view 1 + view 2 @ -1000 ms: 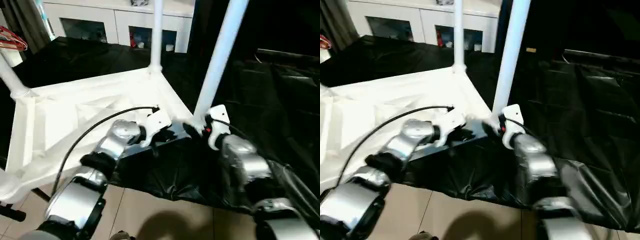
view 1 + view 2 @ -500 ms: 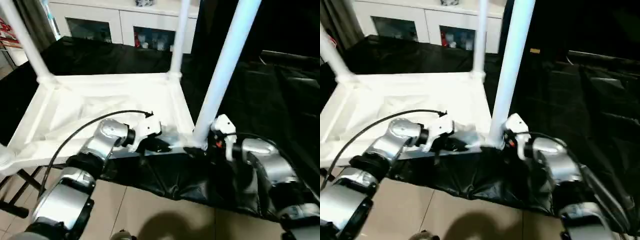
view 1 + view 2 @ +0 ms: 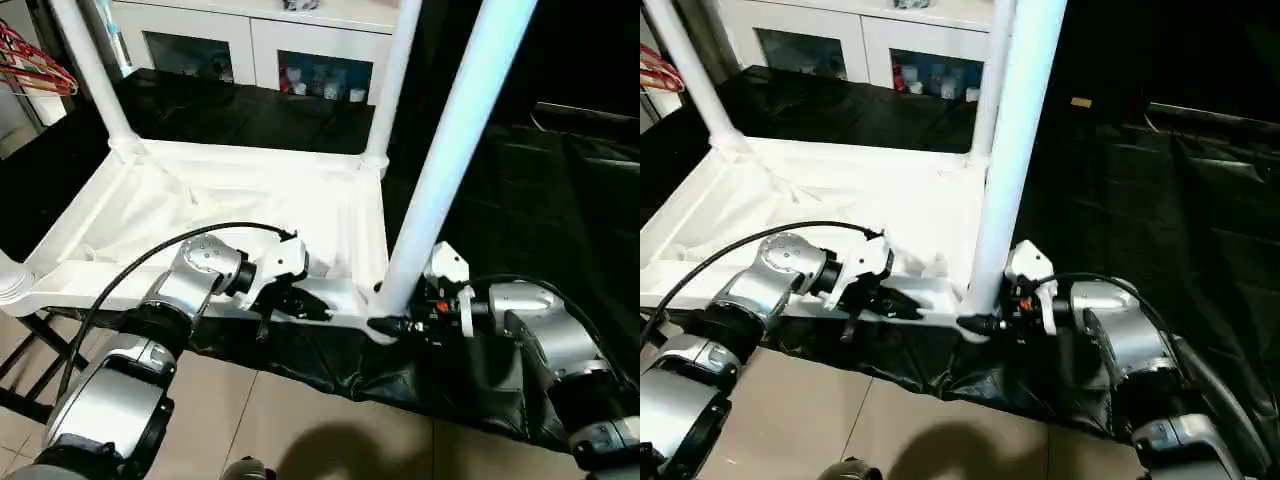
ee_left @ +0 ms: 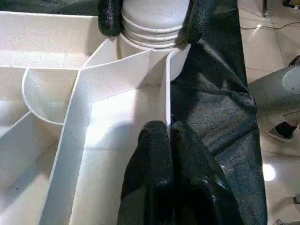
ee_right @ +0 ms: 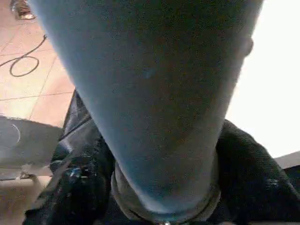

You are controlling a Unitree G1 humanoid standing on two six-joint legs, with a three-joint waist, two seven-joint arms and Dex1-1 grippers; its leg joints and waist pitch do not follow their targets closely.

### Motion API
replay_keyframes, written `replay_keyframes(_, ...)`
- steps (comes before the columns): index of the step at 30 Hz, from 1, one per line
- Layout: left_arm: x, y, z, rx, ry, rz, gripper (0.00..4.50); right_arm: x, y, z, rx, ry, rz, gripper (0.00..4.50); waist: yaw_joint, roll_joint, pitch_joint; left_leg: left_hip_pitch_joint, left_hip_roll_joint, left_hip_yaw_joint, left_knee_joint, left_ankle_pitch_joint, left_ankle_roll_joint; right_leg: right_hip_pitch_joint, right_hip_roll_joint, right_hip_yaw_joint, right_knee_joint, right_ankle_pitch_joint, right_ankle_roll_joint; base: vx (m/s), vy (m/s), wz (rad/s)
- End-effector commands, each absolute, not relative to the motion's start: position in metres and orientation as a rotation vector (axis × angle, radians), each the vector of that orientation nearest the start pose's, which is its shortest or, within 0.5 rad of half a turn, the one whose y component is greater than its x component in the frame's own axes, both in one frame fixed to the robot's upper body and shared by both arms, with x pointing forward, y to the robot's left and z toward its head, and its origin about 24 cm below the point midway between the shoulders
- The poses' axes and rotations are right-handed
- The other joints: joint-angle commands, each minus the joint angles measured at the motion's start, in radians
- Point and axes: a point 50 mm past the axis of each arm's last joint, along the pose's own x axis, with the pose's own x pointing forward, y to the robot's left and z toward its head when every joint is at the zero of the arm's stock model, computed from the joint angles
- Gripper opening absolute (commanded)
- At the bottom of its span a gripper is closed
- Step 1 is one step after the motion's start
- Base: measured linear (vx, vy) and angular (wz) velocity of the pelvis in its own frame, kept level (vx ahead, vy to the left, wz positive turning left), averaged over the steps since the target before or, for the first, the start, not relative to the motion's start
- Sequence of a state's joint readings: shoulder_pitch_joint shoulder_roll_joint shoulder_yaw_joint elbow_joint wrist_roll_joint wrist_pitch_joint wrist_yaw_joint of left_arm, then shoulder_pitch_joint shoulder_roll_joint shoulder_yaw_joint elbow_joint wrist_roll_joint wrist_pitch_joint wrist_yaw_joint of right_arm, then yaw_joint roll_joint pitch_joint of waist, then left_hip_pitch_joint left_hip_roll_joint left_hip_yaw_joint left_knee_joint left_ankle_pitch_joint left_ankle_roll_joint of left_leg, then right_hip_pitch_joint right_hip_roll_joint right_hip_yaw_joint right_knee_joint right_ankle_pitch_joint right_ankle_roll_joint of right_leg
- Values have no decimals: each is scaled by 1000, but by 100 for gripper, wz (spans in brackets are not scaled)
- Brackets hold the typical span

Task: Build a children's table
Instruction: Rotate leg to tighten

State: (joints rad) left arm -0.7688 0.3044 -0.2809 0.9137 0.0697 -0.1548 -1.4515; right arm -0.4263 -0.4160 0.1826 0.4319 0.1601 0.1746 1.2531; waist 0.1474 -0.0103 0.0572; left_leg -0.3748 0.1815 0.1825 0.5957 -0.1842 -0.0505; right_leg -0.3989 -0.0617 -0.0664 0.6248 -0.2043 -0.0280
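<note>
The children's table lies upside down, its ribbed white top (image 3: 200, 215) facing up on a black-covered surface. White legs stand in the near right (image 3: 450, 150), far right (image 3: 395, 80) and far left (image 3: 90, 70) corner sockets. My left gripper (image 3: 318, 303) rests on the near rim, its fingers (image 4: 150, 140) shut on the thin rim wall close to the near right corner. At the ribbed base of the near right leg (image 5: 154, 93), my right gripper (image 3: 392, 322) has one finger (image 4: 110, 18) pressed on each side.
A white glass-doored cabinet (image 3: 250, 40) stands at the back. Black cloth (image 3: 540, 200) covers the surface under and to the right of the table top. Red hangers (image 3: 35, 75) hang at far left. Tiled floor (image 3: 300, 420) lies in front, with a dark frame (image 3: 20, 400) at lower left.
The whole picture has shifted, so the camera moved. My right gripper's fingers have closed in on the base of the near right leg. The left gripper has stayed shut on the near rim.
</note>
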Motion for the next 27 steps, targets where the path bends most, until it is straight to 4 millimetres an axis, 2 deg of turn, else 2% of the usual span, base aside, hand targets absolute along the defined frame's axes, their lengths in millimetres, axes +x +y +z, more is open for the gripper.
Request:
replay_keyframes(1,331,107,72,469,336,-1616,0,282,-140,44,-129,389,1414,272,-1,-2,-70,16,65,-20,-65,-130,71,55,-102,53,-67,-41,-249,0,0,0)
replay_keyframes(6,335,104,70,482,331,-1549,0,288,-137,41,-112,357,1310,267,-3,-3,-68,15,65,-20,-66,-137,67,53,-103,53,-68,-57,-246,0,0,0)
replay_keyframes(7,341,98,68,494,322,-1460,0,298,-133,35,-103,339,1151,267,-7,-4,-68,16,64,-21,-67,-145,51,50,-104,54,-71,-90,-238,0,0,0)
replay_keyframes(8,341,98,68,494,322,-1460,0,298,-133,35,-103,339,1151,267,-10,-2,-66,19,63,-22,-69,-160,44,47,-104,54,-75,-113,-236,0,0,0)
replay_keyframes(9,345,91,66,500,315,-1391,0,305,-130,29,-88,350,1019,267,-12,-5,-63,20,61,-23,-72,-185,31,51,-105,53,-84,-181,-220,0,0,0)
replay_keyframes(10,348,86,66,499,308,-1346,0,310,-128,25,-82,357,934,267,-15,0,-58,24,60,-23,-76,-209,11,44,-106,56,-90,-240,-207,0,0,0)
replay_keyframes(12,350,80,67,486,299,-1311,0,313,-125,22,-71,367,865,266,-21,-3,-58,27,59,-28,-80,-243,-10,47,-108,55,-99,-337,-177,0,0,0)
replay_keyframes(13,351,75,67,471,294,-1295,0,314,-122,20,-60,371,824,266,-21,-4,-60,29,59,-28,-79,-242,-10,46,-109,57,-101,-341,-171,0,0,0)
replay_keyframes(14,353,64,69,461,275,-1258,0,319,-115,16,-38,379,729,266,-26,0,-60,27,61,-28,-81,-229,-12,45,-107,59,-98,-310,-175,0,0,0)
replay_keyframes(16,353,59,69,457,268,-1247,0,322,-111,15,-26,384,672,266,-33,0,-61,25,59,-29,-82,-228,-14,47,-105,57,-95,-271,-184,0,0,0)
replay_keyframes(17,354,52,70,462,255,-1223,0,327,-107,13,-5,395,572,266,-37,3,-63,22,58,-28,-80,-216,-9,48,-105,59,-92,-239,-191,0,0,0)
replay_keyframes(19,355,45,70,476,235,-1182,0,333,-98,13,13,391,481,266,-43,12,-67,22,56,-28,-79,-198,-15,49,-101,58,-86,-177,-204,0,0,0)
replay_keyframes(21,355,42,71,480,226,-1168,0,334,-93,14,11,378,466,266,-44,12,-67,23,56,-26,-78,-190,-9,50,-101,58,-85,-137,-211,0,0,0)
replay_keyframes(23,354,34,70,486,200,-1152,0,339,-80,22,-20,309,445,266,-44,14,-69,20,56,-26,-77,-175,-2,52,-102,58,-80,-101,-217,0,0,0)
replay_keyframes(25,353,34,70,484,199,-1157,0,339,-77,23,-19,296,460,266,-43,16,-70,20,55,-23,-73,-158,13,54,-100,58,-77,-53,-225,0,0,0)
replay_keyframes(26,353,33,70,482,200,-1160,0,339,-77,24,-18,294,465,322,-43,15,-70,20,54,-22,-74,-158,19,56,-100,58,-77,-50,-227,0,0,0)
replay_keyframes(27,352,34,69,482,202,-1163,0,340,-76,25,-8,289,474,322,-42,16,-70,19,55,-23,-74,-154,28,57,-100,57,-77,-45,-227,0,0,0)
